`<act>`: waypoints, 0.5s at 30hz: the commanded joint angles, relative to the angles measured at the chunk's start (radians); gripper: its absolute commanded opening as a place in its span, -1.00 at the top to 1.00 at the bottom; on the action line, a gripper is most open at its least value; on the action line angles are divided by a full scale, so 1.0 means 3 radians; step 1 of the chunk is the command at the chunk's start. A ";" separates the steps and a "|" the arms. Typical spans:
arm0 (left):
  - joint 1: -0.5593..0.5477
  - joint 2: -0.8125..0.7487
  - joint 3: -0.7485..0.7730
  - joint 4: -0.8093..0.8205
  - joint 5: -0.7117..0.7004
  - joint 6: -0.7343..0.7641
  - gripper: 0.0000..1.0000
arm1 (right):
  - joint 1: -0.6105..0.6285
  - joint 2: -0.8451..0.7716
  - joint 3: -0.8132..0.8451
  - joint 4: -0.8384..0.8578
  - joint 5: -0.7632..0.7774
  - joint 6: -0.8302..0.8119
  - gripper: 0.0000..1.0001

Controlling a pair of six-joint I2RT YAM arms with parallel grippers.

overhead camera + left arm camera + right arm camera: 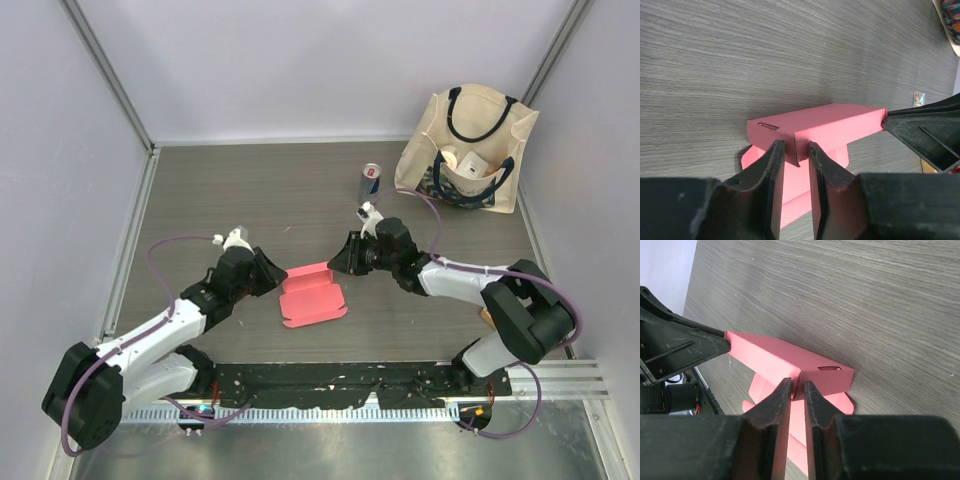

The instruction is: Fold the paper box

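The paper box (312, 295) lies partly folded on the table (250, 190); the left gripper (795, 150) pinches its left end, the right gripper (797, 385) clamps its right end; a can (370, 179) stands beyond it

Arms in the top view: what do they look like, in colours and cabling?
Both have white links and bulky black joint housings: left arm, right arm. A purple cable loops along each. The fingers are matte black and tapered, with scuffed edges.
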 commanded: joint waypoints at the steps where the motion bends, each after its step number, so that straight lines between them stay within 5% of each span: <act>1: 0.0012 0.0040 -0.0129 0.0155 0.0031 0.0010 0.48 | -0.0005 0.0083 -0.0100 0.0327 0.0051 0.0060 0.63; 8: 0.0007 -0.0031 -0.0175 0.0028 -0.0020 0.0025 0.53 | -0.0005 0.0073 -0.0238 0.0282 0.0144 0.0040 0.67; 12: 0.0012 -0.0123 -0.0176 -0.0074 -0.0035 0.0041 0.49 | -0.0005 0.0002 -0.0208 0.0210 0.0103 0.0004 0.53; 15: 0.0012 -0.0251 0.0002 -0.0293 -0.0015 0.0168 -0.05 | -0.0005 -0.0141 -0.0075 -0.0085 0.0168 -0.0047 0.11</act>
